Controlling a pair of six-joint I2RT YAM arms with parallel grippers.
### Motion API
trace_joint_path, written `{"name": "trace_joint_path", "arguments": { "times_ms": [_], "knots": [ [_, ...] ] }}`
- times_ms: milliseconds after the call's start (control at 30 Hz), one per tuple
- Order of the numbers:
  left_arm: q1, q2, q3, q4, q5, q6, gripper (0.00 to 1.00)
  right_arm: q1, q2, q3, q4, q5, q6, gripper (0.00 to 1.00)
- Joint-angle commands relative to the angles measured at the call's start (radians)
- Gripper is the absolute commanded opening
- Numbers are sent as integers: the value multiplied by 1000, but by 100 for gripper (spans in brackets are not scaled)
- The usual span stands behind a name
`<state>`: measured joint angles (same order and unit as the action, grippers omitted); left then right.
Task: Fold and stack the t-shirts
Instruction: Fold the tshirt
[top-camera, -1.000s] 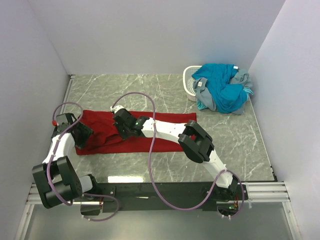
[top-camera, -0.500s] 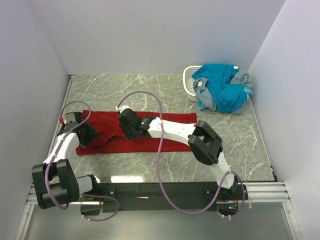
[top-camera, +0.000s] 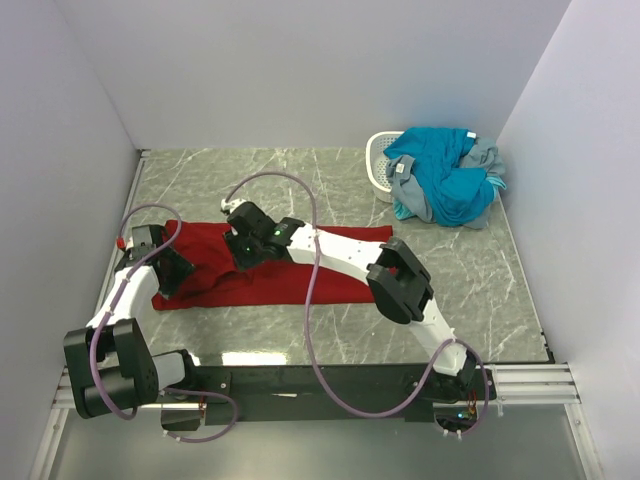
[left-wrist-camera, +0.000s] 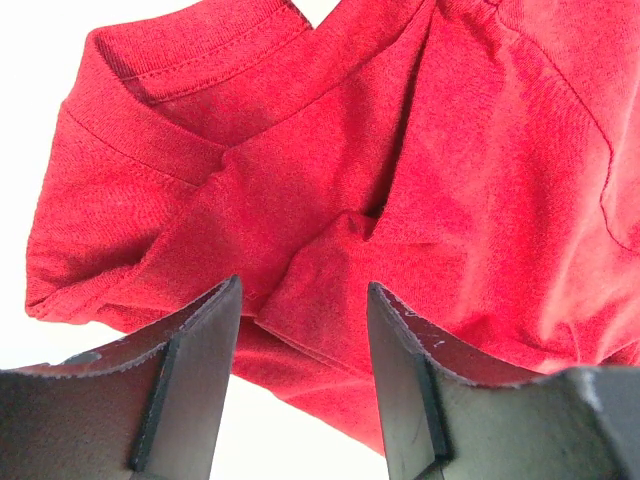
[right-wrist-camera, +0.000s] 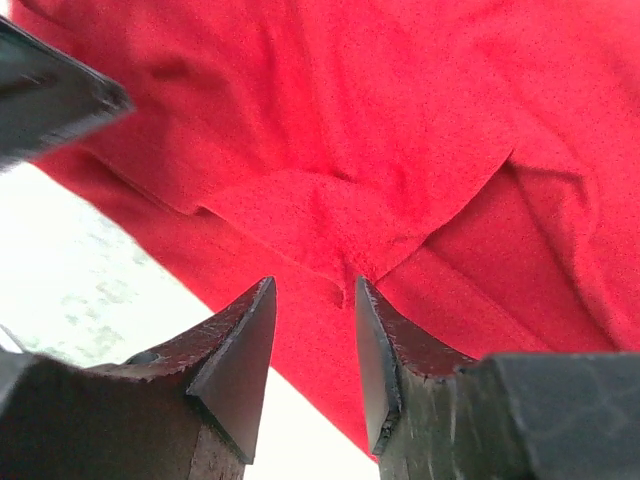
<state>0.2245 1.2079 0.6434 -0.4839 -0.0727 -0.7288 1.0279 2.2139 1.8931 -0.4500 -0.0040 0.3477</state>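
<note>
The dark red t-shirt (top-camera: 260, 285) lies flat on the desk (top-camera: 470, 290), well left of the white basket (top-camera: 378, 170). The left tool (left-wrist-camera: 300, 290) and right tool (right-wrist-camera: 315, 285) hang open and empty over its half away from the basket. Pinch all layers, then lift together.

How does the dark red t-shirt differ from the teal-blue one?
The dark red cloth t-shirt lies spread in a long band on the marble table; the teal-blue cloth t-shirt is heaped, crumpled, on the white plastic basket. The red one lies left of centre; the teal one sits far right. Both are soft cloth.
</note>
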Motion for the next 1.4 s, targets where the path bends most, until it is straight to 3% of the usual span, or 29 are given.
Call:
{"name": "trace_joint_path", "arguments": {
  "times_ms": [0, 433, 867, 1000, 1233, 1367],
  "knots": [
    [-7, 1, 22, 2, -12, -11, 59, -2, 43, 35, -32, -33, 7, 45],
    [-7, 12, 24, 5, -4, -4, 60, -2, 118, 67, -92, -37, 28, 46],
    [-8, 16, 22, 14, 14, 2, 60, -2, 118, 90, -24, 36, 25, 45],
    [-7, 24, 22, 15, 20, 3, 60, -2, 127, 107, -18, 30, 13, 38],
    [-7, 56, 25, 8, 21, 2, 58, 1, 101, 55, 13, 19, 2, 15],
    [-10, 62, 24, 5, 16, -1, 50, 0, 78, 15, 26, 21, 0, 11]
  ]
}}
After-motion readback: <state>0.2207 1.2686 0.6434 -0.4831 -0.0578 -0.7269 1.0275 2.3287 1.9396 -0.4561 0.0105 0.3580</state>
